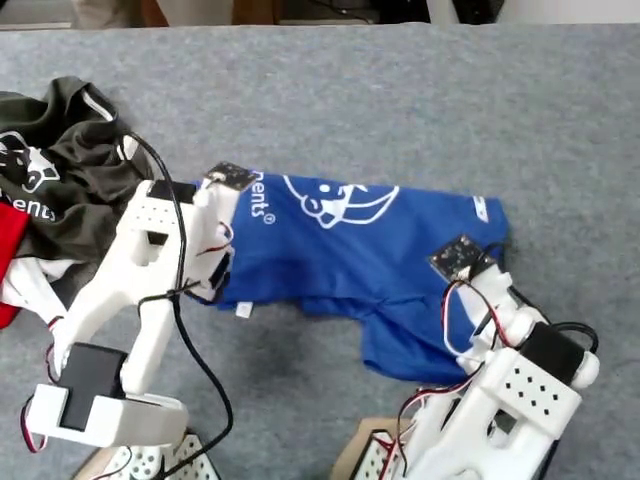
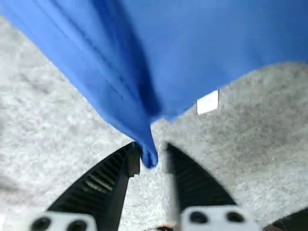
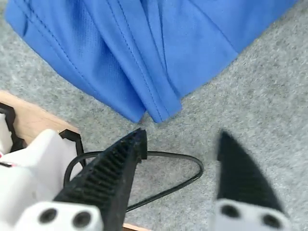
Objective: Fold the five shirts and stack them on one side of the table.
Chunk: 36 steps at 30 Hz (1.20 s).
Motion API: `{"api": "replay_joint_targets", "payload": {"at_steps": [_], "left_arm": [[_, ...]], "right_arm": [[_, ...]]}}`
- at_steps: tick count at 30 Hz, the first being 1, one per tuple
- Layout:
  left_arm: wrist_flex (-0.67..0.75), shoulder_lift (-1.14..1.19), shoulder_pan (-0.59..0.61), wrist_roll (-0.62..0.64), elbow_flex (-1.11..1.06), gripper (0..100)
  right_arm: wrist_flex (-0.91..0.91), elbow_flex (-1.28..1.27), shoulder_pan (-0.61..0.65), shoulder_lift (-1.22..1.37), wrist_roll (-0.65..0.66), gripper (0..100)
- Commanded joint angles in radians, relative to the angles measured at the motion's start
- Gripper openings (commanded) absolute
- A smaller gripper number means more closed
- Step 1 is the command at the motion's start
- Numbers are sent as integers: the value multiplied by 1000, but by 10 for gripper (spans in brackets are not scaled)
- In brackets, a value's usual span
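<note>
**Left gripper opening around edge of blue shirt, right gripper open just off its edge**

Left gripper: the jaws are slightly open and opening around a bunched fold at the edge of the blue shirt. The cloth lies loose between the two black fingers and fans out away from them. A small white tag sits on the shirt edge just beside the fingertips.

The blue shirt lies spread across the middle of the table, mostly flat, with a white printed graphic facing up. One end is under the left arm, and the other end is rumpled beside the right arm.

Right gripper: the jaws are wide apart and hold nothing. It is over bare grey table covering, near a folded corner of the blue shirt but not touching it. A black cable loops on the table under the right gripper. A wooden base plate is beside it, at the table's near edge.

A heap of unfolded shirts sits at the left end of the table, touching the left arm's side:
- a dark olive shirt with white print on top
- a white shirt below it
- a red shirt at the very edge

The heap is close to the blue shirt's end, with the left arm between them.
</note>
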<state>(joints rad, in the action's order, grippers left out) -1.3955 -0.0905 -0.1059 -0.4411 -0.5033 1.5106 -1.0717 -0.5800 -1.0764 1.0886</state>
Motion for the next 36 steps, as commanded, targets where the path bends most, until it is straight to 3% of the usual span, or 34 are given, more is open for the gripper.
{"api": "replay_joint_targets", "payload": {"at_steps": [1,4,9,13,17,19,27,36], "left_arm": [[-43,-12,23,-5,38,240],[-84,-12,74,-8,129,239],[-155,-7,130,-8,391,239],[-124,12,117,238,557,209],[32,125,57,482,548,73],[92,214,21,499,545,22],[232,533,-29,503,546,19],[284,593,-25,497,671,18]], "right_arm": [[-6,74,-13,-13,14,310],[-38,143,-2,-5,3,274],[-161,225,101,117,-120,8],[-238,352,196,354,-256,21],[-356,510,263,650,-367,5],[-391,601,280,809,-407,5],[-405,977,282,1362,-473,5],[-374,1409,229,1765,-433,5]]}}
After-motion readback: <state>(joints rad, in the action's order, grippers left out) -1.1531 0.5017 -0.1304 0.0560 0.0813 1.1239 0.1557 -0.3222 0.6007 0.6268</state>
